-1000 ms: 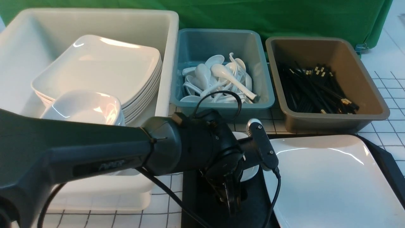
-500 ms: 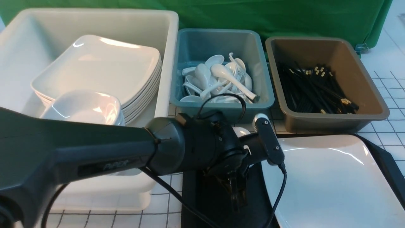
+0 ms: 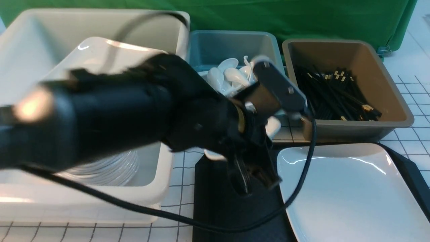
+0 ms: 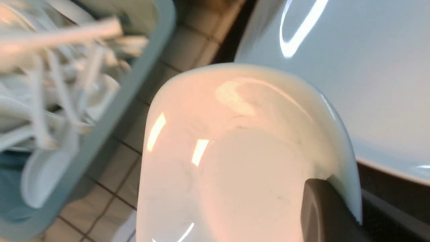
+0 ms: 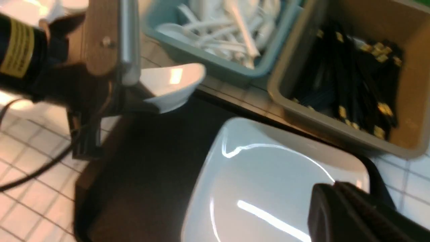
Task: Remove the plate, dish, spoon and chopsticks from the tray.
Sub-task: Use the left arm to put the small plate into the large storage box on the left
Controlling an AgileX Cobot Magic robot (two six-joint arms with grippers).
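**Item in hand: small white dish, left arm**

1. Small white dish [image 5: 171,84]: deep, glossy, rounded-square. I see it held up off the tray and tilted, above the tray's far left corner and just short of the teal tub. It is blurred in the front view.
2. Left gripper [image 5: 136,95]: clamped on the dish's rim. In the left wrist view one dark finger [image 4: 324,208] lies against the inner wall of the dish.
3. Plate [image 3: 352,191]: large, shallow, white, rounded-square. It lies flat on the right part of the tray, apart from the dish.
4. Tray [image 3: 228,208]: black and rectangular, with its left part bare under the left arm.
5. Right gripper [image 5: 339,215]: only a dark piece shows, low in its own wrist view over the plate's near corner. Its jaws are shut.
6. Teal tub [image 3: 231,43]: beyond the tray, holding a heap of white soup spoons [image 3: 231,75].
7. Brown tub [image 3: 393,111]: to the right of the teal one, holding black chopsticks [image 3: 339,94] with gold bands.
8. White tub [image 3: 100,20]: far left, holding large white plates [image 3: 90,47], largely hidden by the arm.
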